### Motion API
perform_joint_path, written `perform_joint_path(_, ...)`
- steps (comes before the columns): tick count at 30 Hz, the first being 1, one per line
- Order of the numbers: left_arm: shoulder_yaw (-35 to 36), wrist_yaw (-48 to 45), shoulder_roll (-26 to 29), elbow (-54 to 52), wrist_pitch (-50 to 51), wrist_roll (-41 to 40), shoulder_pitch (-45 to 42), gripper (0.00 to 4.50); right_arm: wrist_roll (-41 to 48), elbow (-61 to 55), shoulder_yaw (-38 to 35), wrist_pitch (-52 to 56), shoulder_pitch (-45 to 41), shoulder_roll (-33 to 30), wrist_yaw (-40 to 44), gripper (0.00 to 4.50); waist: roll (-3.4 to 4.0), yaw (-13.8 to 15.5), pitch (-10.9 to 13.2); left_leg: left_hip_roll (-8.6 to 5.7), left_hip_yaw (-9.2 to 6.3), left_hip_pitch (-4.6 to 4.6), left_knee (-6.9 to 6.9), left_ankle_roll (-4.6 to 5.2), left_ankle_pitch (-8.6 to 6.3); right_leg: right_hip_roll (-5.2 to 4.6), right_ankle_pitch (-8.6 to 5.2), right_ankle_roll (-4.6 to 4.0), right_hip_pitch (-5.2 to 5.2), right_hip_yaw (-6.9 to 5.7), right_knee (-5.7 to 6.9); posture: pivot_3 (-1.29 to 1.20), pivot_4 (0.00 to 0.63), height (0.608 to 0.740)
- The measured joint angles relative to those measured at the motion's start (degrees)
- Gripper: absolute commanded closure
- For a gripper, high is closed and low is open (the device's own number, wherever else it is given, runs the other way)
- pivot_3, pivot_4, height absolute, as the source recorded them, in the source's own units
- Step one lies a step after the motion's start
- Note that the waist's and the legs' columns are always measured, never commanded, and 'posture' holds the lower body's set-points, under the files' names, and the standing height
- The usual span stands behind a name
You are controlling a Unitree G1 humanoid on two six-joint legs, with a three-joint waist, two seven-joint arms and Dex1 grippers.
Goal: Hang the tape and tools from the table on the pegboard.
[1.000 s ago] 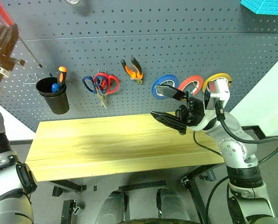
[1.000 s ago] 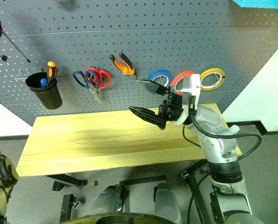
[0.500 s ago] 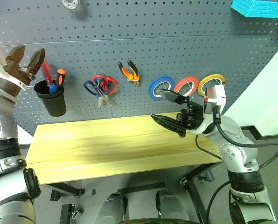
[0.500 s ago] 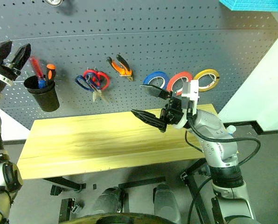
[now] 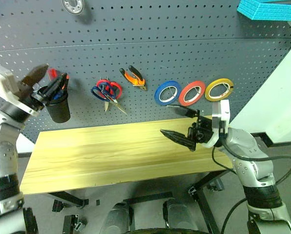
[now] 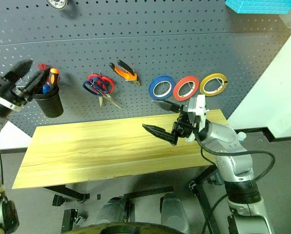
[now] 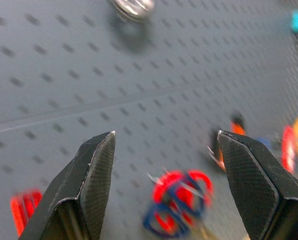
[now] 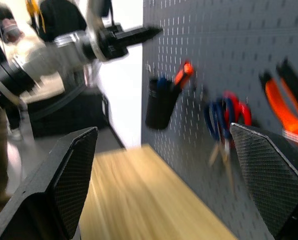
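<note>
I see the light yellowish wood-grain tabletop lying bare, so I judge the hanging done. The thin red ring of tape hangs on the dark grey perforated pegboard between a blue roll and a yellow roll. The orange-and-black-handled pliers hang just beside the bunch of scissors. I cannot tell the dark-handled pair apart in that bunch. The slim red-handled screwdriver stands upright in the black cup.

My left gripper hangs just in front of that cup's mouth, jaws released and empty; the screwdriver lies just beyond its tips, long axis vertical. My right gripper hovers over the table's right part, jaws spread wide and holding nothing, well apart from the cup. The left arm is plainly nearer, should the screwdriver need settling.
</note>
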Motion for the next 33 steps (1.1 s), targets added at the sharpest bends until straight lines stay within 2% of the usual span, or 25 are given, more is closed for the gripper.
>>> perform_joint_path(4,-7.45,-1.58,-2.18,-3.63,-6.20,9.95,14.38,1.08,-4.95,4.58,0.14,-5.07,5.14,-0.59,0.41,0.05,0.66,-0.04,-0.53,0.05,0.13,0.04,-0.08,0.06,-0.06,0.00,-0.07,-0.08,0.17,0.03,-0.45,-0.02,0.027,0.740)
perform_joint_path(10,-13.88,-0.75,-5.84,10.87,-23.56,24.34,22.51,1.08,-10.28,13.93,-1.31,-13.18,10.58,-2.17,1.16,0.05,1.02,0.27,-1.04,0.30,0.28,-0.05,-0.06,0.04,-0.19,0.14,-0.02,-0.14,0.22,-0.01,-0.79,-0.03,0.023,0.740)
perform_joint_path(14,-13.74,0.50,-11.74,23.13,-33.55,25.30,25.53,1.08,-13.22,22.38,-4.34,-18.99,15.79,-4.50,1.48,0.05,1.16,0.44,-1.28,0.34,0.35,-0.06,-0.06,0.18,-0.30,0.14,-0.03,-0.12,0.17,0.00,-0.84,-0.04,0.021,0.740)
perform_joint_path(20,-13.36,2.89,-14.35,37.83,-45.49,26.58,26.23,1.08,-16.63,34.20,-7.98,-27.98,17.66,-4.95,0.03,0.05,1.51,0.11,-2.00,0.49,0.49,-0.01,0.07,0.03,-0.41,0.22,-0.05,-0.11,0.21,-0.01,-0.85,-0.04,0.022,0.740)
perform_joint_path(26,-13.76,3.89,-15.62,43.98,-50.09,27.01,25.88,1.08,-19.43,43.06,-8.64,-33.47,17.82,-5.01,-1.76,0.05,1.74,-0.21,-2.42,0.67,0.55,-0.12,0.15,0.06,-0.45,0.22,-0.05,-0.10,0.25,-0.29,-1.35,-0.05,0.019,0.740)
perform_joint_path(29,-13.91,4.00,-15.74,45.42,-51.16,27.04,24.74,1.08,-19.95,45.27,-8.64,-34.77,17.29,-5.00,-2.45,0.05,2.02,-0.26,-2.70,0.75,0.57,-0.14,0.15,0.10,-0.48,0.22,-0.05,-0.10,0.37,-0.46,-1.67,-0.05,0.015,0.740)
perform_joint_path(33,-14.45,4.00,-15.82,47.20,-52.22,27.12,23.55,1.08,-20.19,46.36,-8.61,-35.68,16.29,-4.88,-3.21,0.05,2.04,-0.18,-3.07,0.75,0.64,-0.09,0.08,0.13,-0.55,0.19,-0.05,-0.10,0.44,-0.39,-1.61,-0.05,0.010,0.740)
